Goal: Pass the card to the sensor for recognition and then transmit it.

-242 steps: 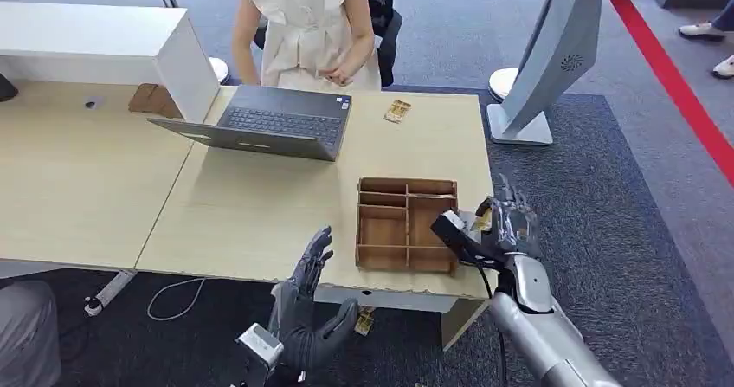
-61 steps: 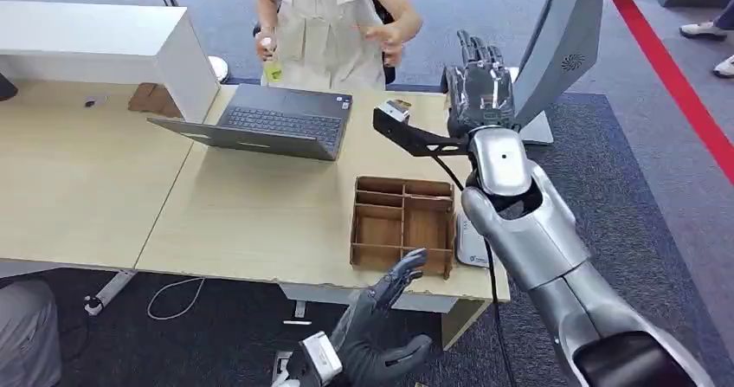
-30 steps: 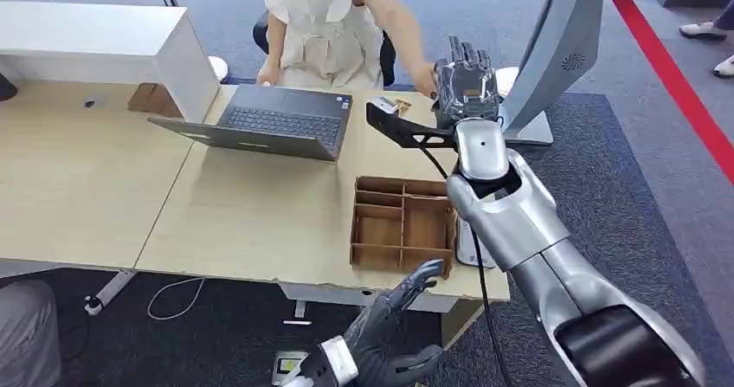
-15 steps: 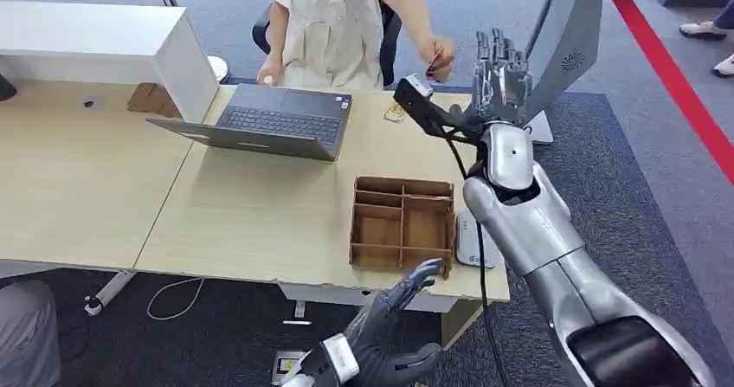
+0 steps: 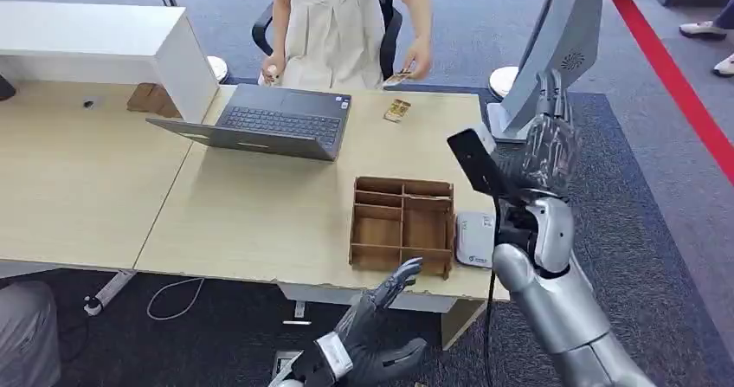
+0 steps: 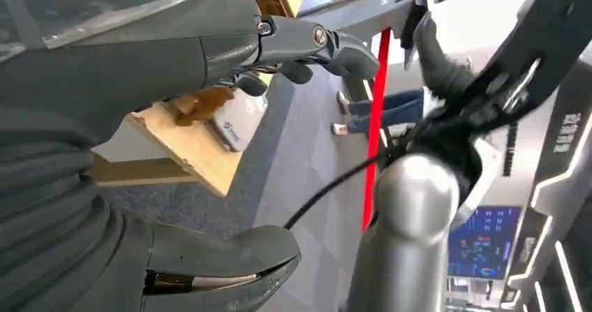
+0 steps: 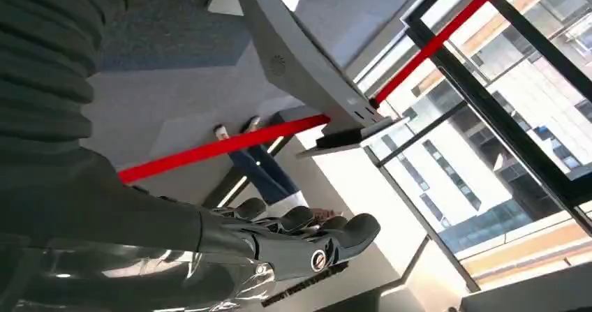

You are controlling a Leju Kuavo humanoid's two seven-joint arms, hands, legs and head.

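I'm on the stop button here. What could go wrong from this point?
The right robot hand is raised and empty close to the grey stand; a swing could strike it. The white sensor sits near the table edge below that arm, so a careless descent might knock it off. A person holds a card beyond the table; reaching there could bump their hand.

An open grey laptop [image 5: 260,127] stands on the light wooden desk [image 5: 251,214], near its far edge. Closer to the front edge is a brown wooden tray [image 5: 402,225] with several compartments. A white box [image 5: 104,45] sits on the desk at the far left. A person in a pale dress [image 5: 333,28] is behind the desk. On the blue carpet [image 5: 658,196] to the right stands a grey kiosk [image 5: 558,49], and a red barrier belt is stretched above the floor beside it.
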